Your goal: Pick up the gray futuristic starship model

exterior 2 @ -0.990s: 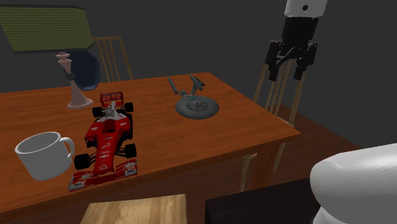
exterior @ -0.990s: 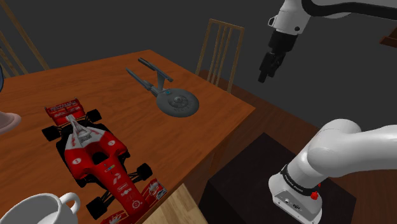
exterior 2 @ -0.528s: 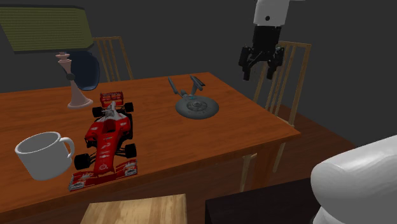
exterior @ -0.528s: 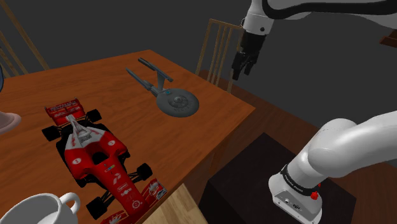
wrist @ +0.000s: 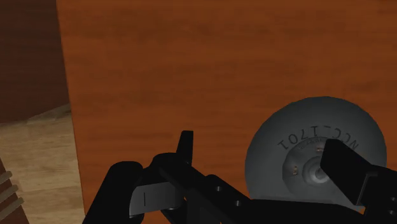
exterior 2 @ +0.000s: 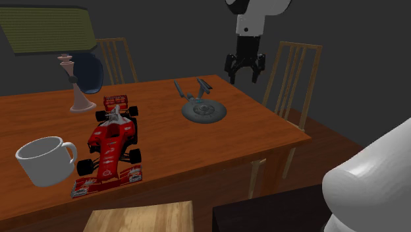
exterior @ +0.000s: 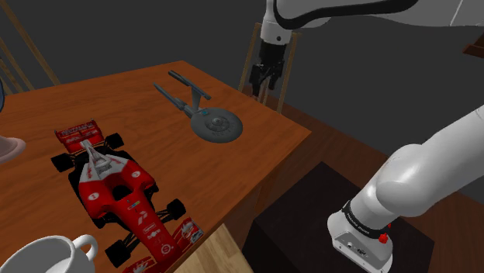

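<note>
Over table [exterior 2: 250,142] near edge, pincer [exterior 2: 244,76] spread apart, empty; wrist view reveals lettering on starship [wrist: 299,137] saucer.

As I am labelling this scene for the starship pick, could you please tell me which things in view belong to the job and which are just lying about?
Belong to the job:
grey starship model
gripper, open, not yet touching the model

Just lying about:
red racing car
white cup
chess piece
wooden chair
</note>
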Robot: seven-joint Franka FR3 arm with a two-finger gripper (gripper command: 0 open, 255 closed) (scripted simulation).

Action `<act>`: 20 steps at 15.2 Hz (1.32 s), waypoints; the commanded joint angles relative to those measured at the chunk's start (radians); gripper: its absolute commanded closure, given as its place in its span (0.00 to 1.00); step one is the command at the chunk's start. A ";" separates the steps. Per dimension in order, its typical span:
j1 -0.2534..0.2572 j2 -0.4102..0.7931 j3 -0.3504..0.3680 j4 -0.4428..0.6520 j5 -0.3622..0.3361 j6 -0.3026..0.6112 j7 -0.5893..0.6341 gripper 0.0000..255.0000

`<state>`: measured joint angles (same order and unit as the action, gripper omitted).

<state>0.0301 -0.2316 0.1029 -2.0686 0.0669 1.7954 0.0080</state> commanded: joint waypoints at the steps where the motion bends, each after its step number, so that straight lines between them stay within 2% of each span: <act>1: 0.004 0.074 0.011 0.055 -0.009 0.019 0.016 0.00; 9: 0.037 0.396 0.046 0.368 -0.064 0.022 0.094 0.00; 16: 0.091 0.718 0.051 0.766 -0.123 -0.062 0.146 0.00; 20: 0.092 0.726 0.049 0.737 -0.124 -0.025 0.147 0.00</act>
<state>0.1224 0.4912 0.1524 -1.3207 -0.0567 1.7564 0.1551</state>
